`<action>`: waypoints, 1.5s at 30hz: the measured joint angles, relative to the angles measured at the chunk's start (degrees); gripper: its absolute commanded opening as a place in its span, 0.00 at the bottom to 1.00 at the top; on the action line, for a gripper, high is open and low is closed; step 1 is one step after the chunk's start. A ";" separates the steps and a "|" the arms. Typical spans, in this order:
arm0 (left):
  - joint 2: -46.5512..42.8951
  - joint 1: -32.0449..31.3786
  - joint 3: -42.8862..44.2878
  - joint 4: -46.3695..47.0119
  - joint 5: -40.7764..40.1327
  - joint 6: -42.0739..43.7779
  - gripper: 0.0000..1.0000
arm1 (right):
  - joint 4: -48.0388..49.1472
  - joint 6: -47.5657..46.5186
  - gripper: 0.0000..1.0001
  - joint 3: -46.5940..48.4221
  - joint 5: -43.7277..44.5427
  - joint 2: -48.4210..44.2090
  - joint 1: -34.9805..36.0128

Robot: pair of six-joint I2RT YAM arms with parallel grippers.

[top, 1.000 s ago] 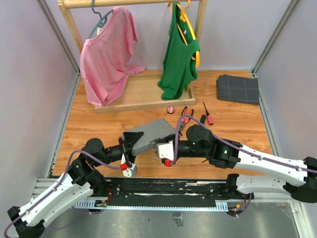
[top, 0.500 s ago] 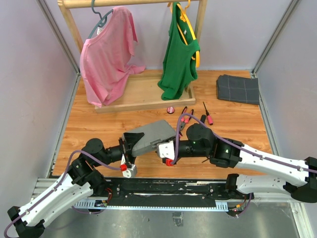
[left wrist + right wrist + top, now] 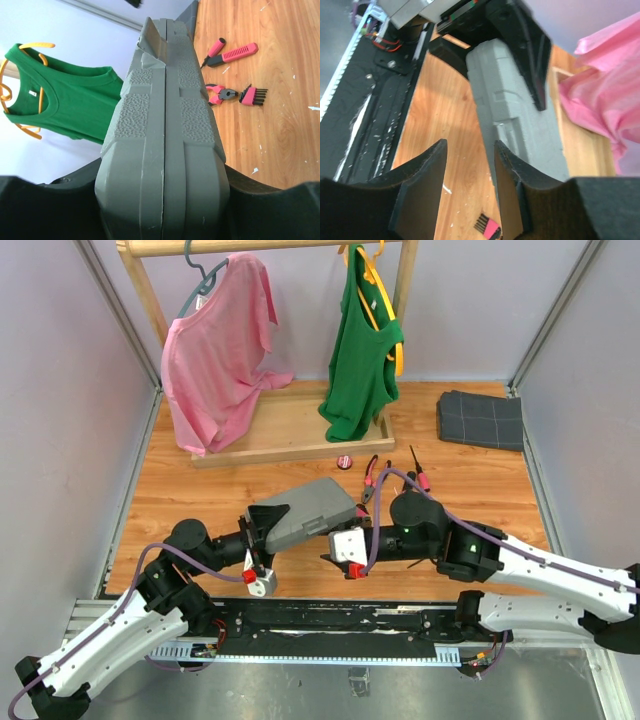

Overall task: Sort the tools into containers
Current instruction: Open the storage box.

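The left fingers (image 3: 280, 210) pinch the near end of the closed grey tool case (image 3: 312, 505), holding it roughly flat over the table (image 3: 200, 490), likely for opening. The right fingers (image 3: 420, 195), spread and empty, hover just beside it. The tools (image 3: 375, 478) lie beyond the case.

The grey tool case (image 3: 305, 508) is shut, its two textured halves pressed together, and sits tilted near the table's (image 3: 200, 495) centre. Just beyond it, to the right, lie red-handled pliers (image 3: 372, 475), a thin screwdriver (image 3: 420, 472) and a small round red piece (image 3: 345, 462).
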 measured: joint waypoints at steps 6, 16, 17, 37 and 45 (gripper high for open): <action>0.00 0.00 0.00 1.03 -0.11 -0.35 0.00 | 5.18 -0.61 0.54 -0.52 4.22 -2.75 0.00; 0.00 0.00 0.00 1.20 -0.09 -0.42 0.00 | 7.58 -2.84 0.56 -0.52 7.30 2.19 0.00; 0.00 0.00 0.00 1.20 -0.07 -0.44 0.00 | 7.50 -2.99 0.56 -0.52 7.34 2.60 0.00; 0.00 0.00 0.00 0.24 -0.07 -0.76 0.00 | 4.07 -3.17 0.43 -0.52 6.67 3.50 0.00; -0.02 0.00 0.00 0.13 -0.02 -0.76 0.01 | 3.65 -3.15 0.38 -0.52 6.73 3.21 0.00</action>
